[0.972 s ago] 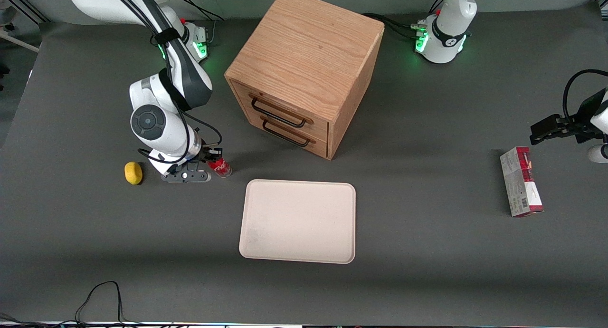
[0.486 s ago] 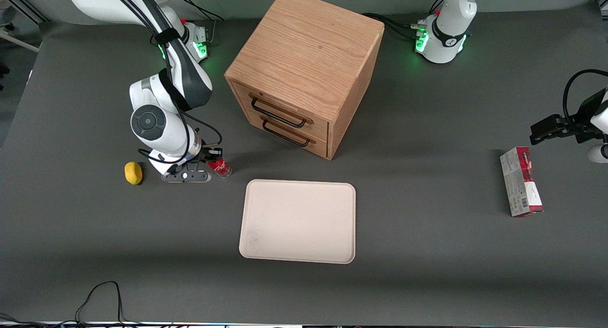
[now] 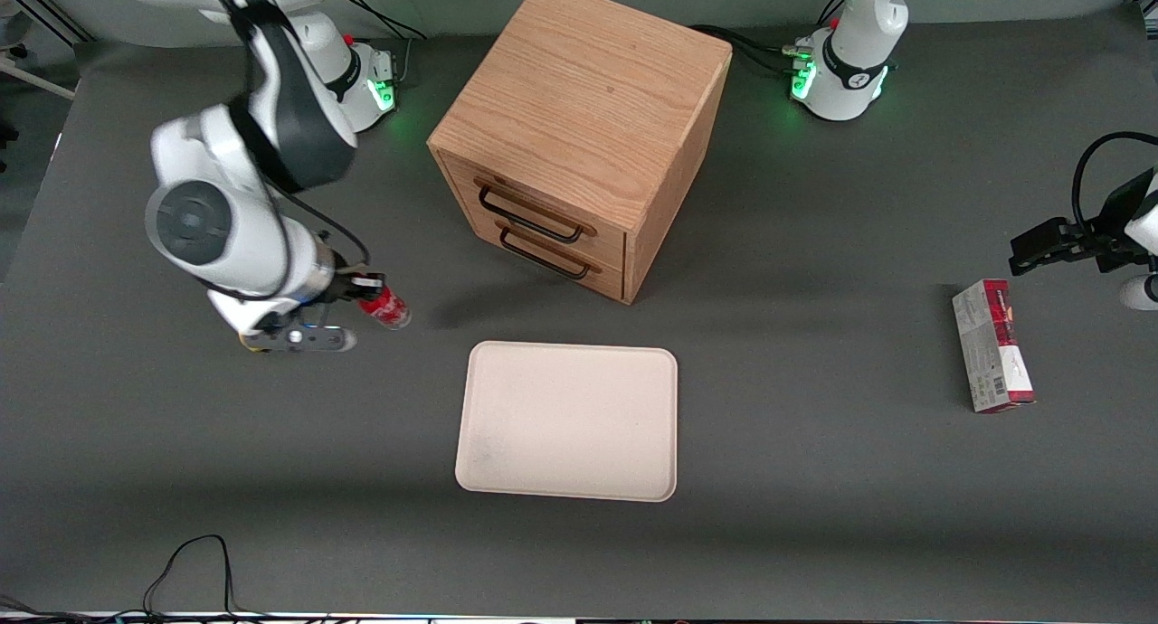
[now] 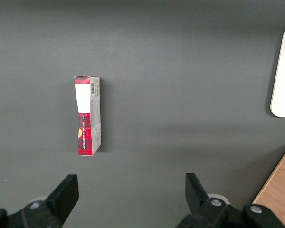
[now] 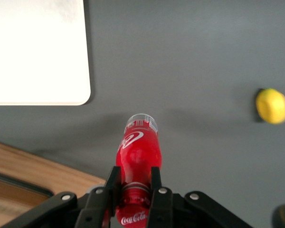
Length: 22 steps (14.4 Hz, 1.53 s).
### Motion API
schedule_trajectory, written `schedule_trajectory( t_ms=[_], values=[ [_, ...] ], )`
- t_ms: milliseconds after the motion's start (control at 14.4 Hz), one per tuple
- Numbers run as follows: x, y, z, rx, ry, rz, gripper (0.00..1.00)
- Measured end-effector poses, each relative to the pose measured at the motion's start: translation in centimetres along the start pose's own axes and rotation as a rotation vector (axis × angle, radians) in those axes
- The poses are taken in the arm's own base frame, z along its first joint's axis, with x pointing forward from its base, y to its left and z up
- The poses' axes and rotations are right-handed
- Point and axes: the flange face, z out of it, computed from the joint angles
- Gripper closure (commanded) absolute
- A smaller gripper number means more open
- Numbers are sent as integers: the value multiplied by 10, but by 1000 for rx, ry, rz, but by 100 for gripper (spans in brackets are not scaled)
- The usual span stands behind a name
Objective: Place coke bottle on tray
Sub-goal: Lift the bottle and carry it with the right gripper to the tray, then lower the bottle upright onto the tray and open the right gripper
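- At the left of the front view, the gripper (image 3: 360,291) holds the bottle (image 3: 384,307) lifted and tilted, up and left of the tray (image 3: 568,420), which sits at centre below the cabinet (image 3: 579,136).
- Right wrist view: fingers (image 5: 113,184) pinch the bottle (image 5: 138,154) just below its cap; tray corner (image 5: 61,90) and lemon (image 5: 271,106) show.
- Left wrist view: a carton (image 4: 87,115), tray corner and cabinet corner.
- Held so near the cap, the bottle could swing or topple on release.
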Motion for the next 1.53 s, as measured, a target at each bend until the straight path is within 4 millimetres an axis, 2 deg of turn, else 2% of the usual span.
schedule_trajectory(
  t_ms=[139, 278, 417, 486, 764, 903, 1042, 1250, 1528],
  values=[
    [-6, 15, -48, 2, -27, 20, 100],
    [-8, 33, -86, -1, -64, 44, 100],
    [-2, 44, -108, 5, -76, 60, 100],
    [4, 45, -110, 6, -76, 63, 100],
    [35, 33, -84, 6, -82, 75, 100],
    [56, 20, -70, 29, -38, 125, 100],
    [80, -10, -48, 83, 23, 198, 100],
    [114, -58, -3, 164, 95, 287, 100],
    [140, -99, 53, 209, 138, 327, 100]
  ],
)
